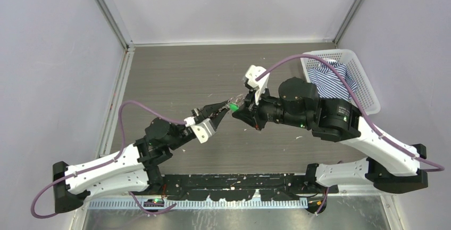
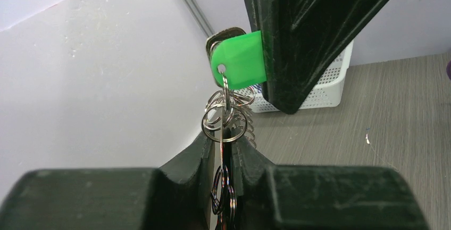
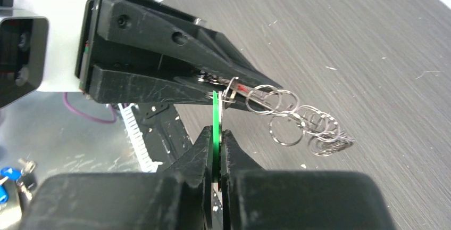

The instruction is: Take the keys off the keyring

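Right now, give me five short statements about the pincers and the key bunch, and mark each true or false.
1. The right pincer is shut on the green key. True.
2. The left pincer is open and holds nothing. False: it grips the rings.
3. The rings lie flat on the table. False: they hang in the air between the pincers.
4. A white basket holding striped cloth stands at the table's far right corner. True.
5. The green key is already off the rings. False: a ring passes through its hole.
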